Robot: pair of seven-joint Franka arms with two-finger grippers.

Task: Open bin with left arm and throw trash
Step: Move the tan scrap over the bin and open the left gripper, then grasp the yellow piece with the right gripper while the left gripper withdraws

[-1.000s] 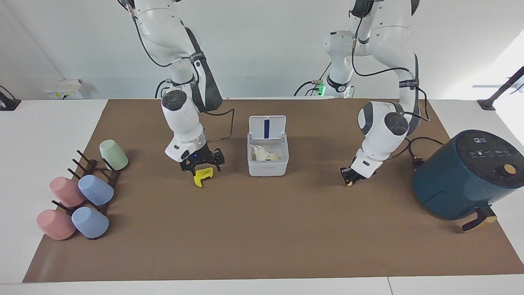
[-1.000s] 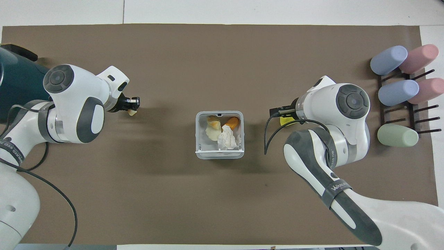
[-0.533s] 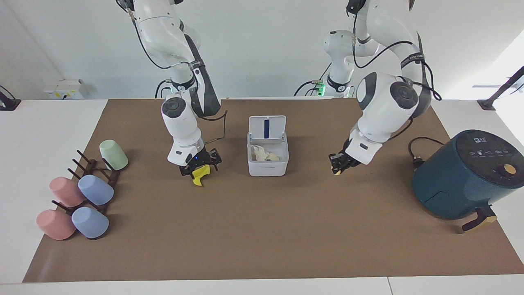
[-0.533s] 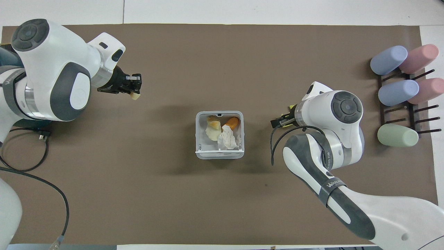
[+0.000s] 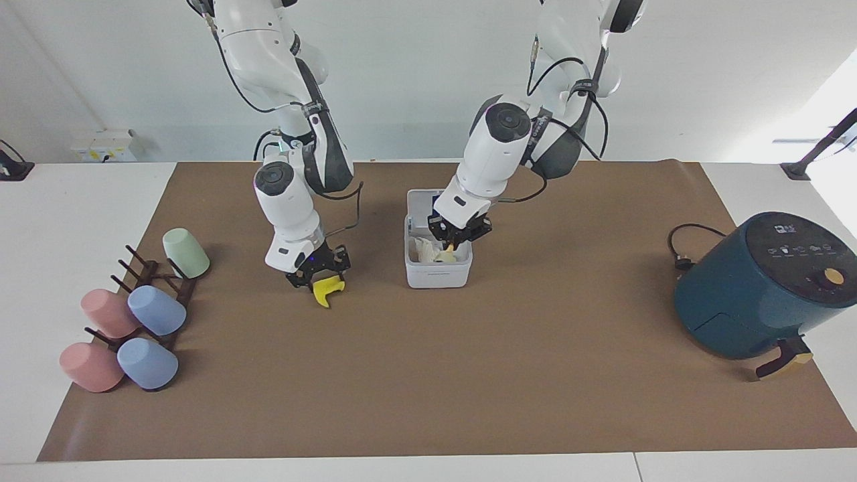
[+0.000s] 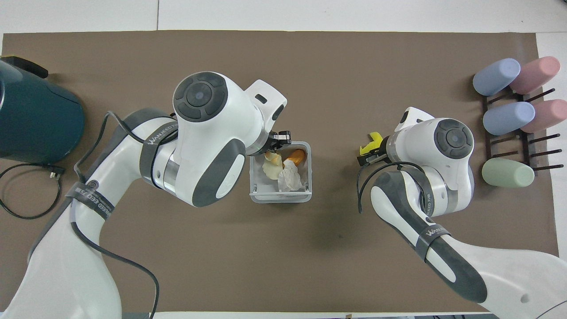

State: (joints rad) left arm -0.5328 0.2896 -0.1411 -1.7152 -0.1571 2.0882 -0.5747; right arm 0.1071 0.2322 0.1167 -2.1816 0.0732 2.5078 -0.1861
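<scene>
I see a white bench (image 5: 87, 221) under a matte brown mat (image 5: 428, 375), a plain pale wall at its robots' edge. The bin (image 5: 438, 276), a glossy white rounded cube, sits mid-mat with its lid up; inside lie a crumpled white tissue (image 6: 290, 176), a pale scrap and an orange chunk (image 6: 295, 156). My left pincer (image 5: 459, 233) hangs over the bin's opening, at its 3 o'clock rim in the facing view; whether it grips anything I cannot tell. My right pincer (image 5: 317, 270) is closing on the bent yellow piece (image 5: 327, 290) low over the mat at the bin's 9 o'clock. A dark-teal air fryer (image 5: 763, 284) and pastel cups (image 5: 155, 311) on a rack flank the mat.
</scene>
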